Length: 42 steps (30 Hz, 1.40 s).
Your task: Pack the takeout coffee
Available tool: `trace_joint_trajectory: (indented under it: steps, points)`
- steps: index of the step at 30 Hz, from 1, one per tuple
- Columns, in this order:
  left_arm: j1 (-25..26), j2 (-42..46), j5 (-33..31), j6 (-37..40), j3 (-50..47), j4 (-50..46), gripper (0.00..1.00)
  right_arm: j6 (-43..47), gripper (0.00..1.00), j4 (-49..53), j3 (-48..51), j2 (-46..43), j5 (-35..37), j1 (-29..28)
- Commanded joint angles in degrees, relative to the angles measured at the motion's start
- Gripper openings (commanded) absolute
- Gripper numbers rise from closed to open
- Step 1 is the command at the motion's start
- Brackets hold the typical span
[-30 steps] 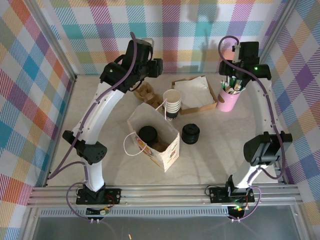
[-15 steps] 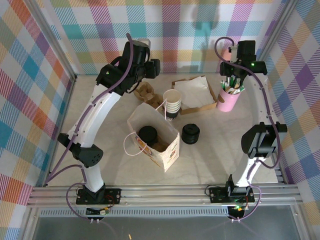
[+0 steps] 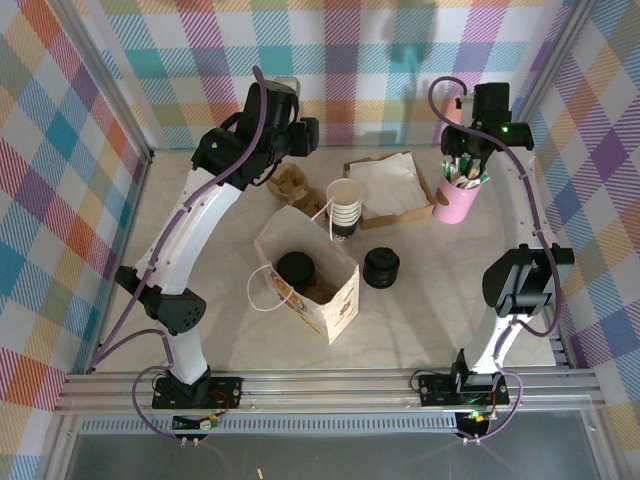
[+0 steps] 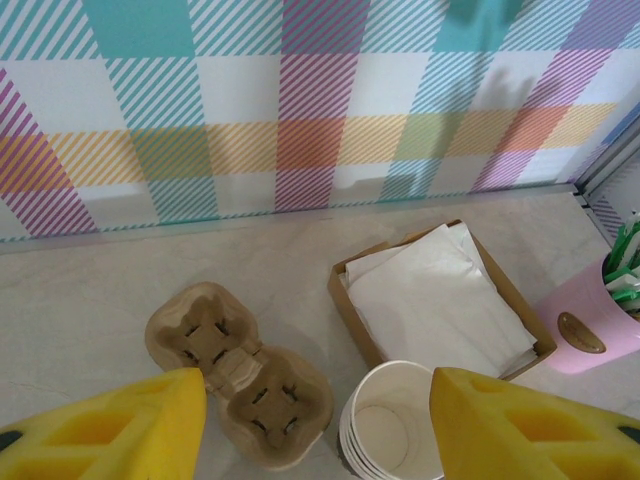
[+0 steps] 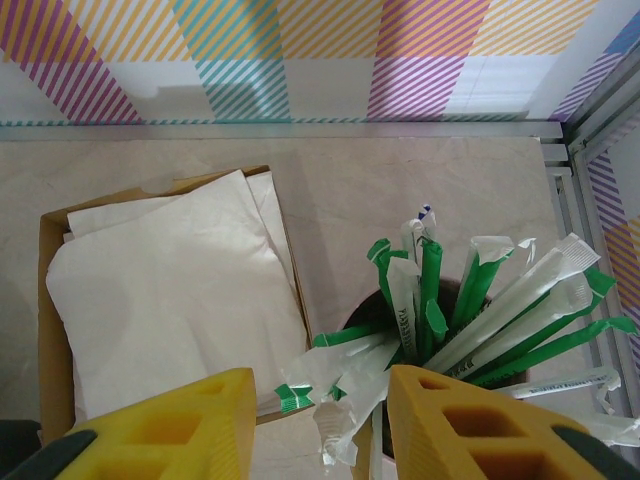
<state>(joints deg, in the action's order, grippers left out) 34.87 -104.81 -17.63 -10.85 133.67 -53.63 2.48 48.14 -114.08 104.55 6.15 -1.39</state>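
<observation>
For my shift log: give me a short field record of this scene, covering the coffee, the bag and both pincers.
takeout coffee: inside the paper bag, lid on
paper bag: upright, open, mid-table
left pincer: open, empty, above the cup carrier
right pincer: open, over the pink straw cup, wrapped straws between the jaws

Plaid walls enclose a pale marble tabletop

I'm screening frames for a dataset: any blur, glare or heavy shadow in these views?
Top external: sharp, evenly lit, no glare, faint arm shadows on the plaid wall. Left wrist: napkins crisp, a soft shadow darkens the wall's upper right. Right wrist: wrapped straws in focus, a pale shadow on the wall behind.
</observation>
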Motion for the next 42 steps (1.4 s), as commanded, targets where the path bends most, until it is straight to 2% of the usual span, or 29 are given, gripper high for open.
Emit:
trace_joint_trajectory:
  steps: [1,5,12,14,16,30,37,42]
  points:
    - [-1.11,0.75,-0.39,1.01,-0.1,1.66,0.61,1.1,0.39,1.83,0.24,1.06,0.06,0.45]
    - [-1.64,0.57,0.08,1.1,-0.06,1.82,0.61,1.46,0.33,2.27,-0.42,1.99,0.7,0.51]
    - [-2.61,0.23,1.1,1.01,0.36,1.94,0.61,1.94,0.17,3.17,-2.79,3.19,0.71,0.51]
    - [-2.79,0.14,0.91,1.05,0.47,2.03,0.61,1.98,0.07,3.82,-3.69,3.14,1.42,0.51]
    - [-2.97,0.14,0.68,1.19,0.39,2.41,0.61,2.38,0.01,4.11,-4.07,2.73,2.47,0.51]
    - [-3.94,-1.35,0.99,1.8,0.58,3.82,0.61,7.74,0.0,5.6,-7.44,-1.09,10.65,0.51]
    - [-4.02,-1.47,1.02,2.06,0.58,4.41,0.61,6.89,0.0,9.57,-13.95,-0.82,10.47,0.55]
    - [-4.04,-1.18,0.97,1.73,0.51,4.24,0.61,5.51,0.0,11.41,-15.02,-3.14,9.6,0.43]
